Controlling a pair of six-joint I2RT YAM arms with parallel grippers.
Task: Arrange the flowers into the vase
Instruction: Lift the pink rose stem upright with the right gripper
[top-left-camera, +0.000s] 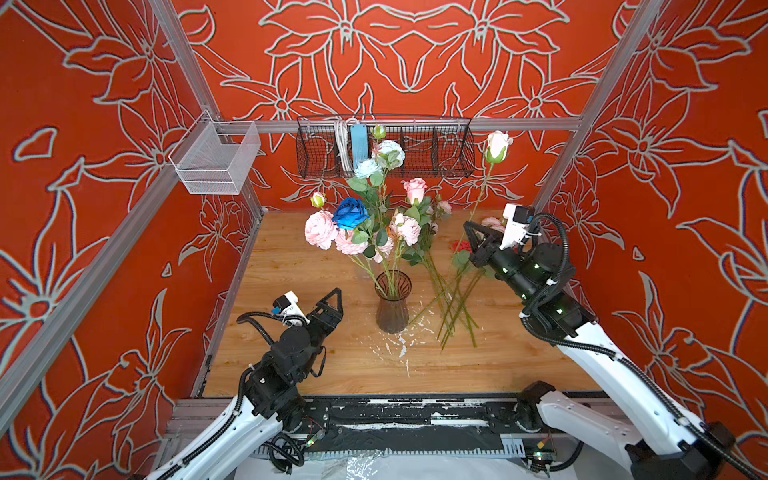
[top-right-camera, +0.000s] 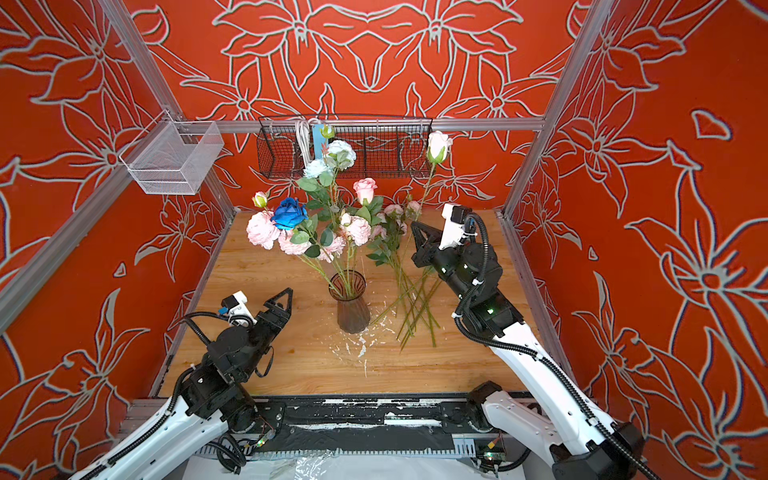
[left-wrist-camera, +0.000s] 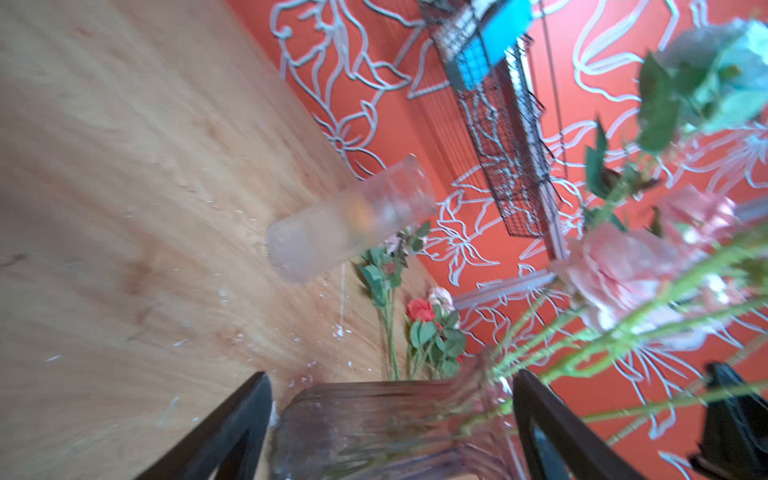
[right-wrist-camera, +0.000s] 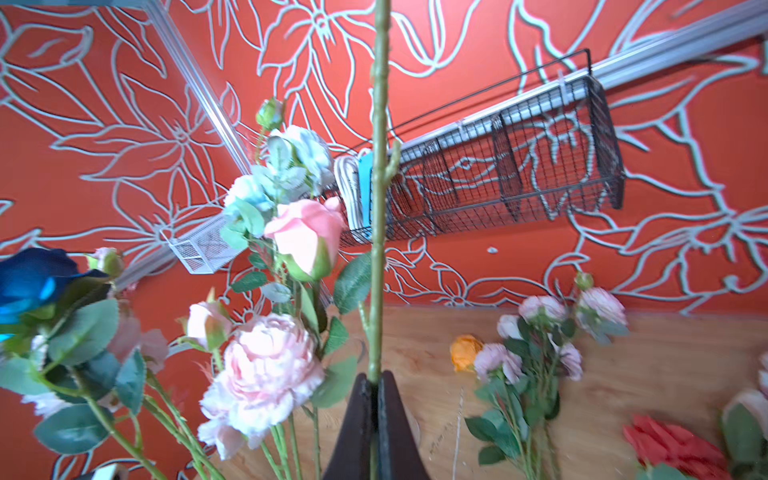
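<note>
A dark ribbed glass vase (top-left-camera: 392, 307) (top-right-camera: 352, 307) stands mid-table with several flowers in it: a deep blue rose (top-left-camera: 351, 212), pale pink peonies (top-left-camera: 320, 229), a light blue bloom (top-left-camera: 368, 168) and a pink rose (top-left-camera: 414, 189). My left gripper (top-left-camera: 336, 294) (left-wrist-camera: 390, 374) is open just left of the vase (left-wrist-camera: 386, 428), whose body shows between the fingers. My right gripper (top-left-camera: 468, 225) (right-wrist-camera: 376, 379) is shut on the green stem (right-wrist-camera: 379, 166) of a white rose (top-left-camera: 498, 146) (top-right-camera: 439, 145), held upright right of the bouquet.
More flowers lie on the wooden table (top-left-camera: 291, 357) right of the vase, stems (top-left-camera: 455, 299) crossed, among them a red one (right-wrist-camera: 673, 446) and an orange one (right-wrist-camera: 465, 351). A black wire basket (top-left-camera: 436, 153) and a white mesh basket (top-left-camera: 216, 160) hang on the rails. White flecks (top-left-camera: 395, 345) dot the table.
</note>
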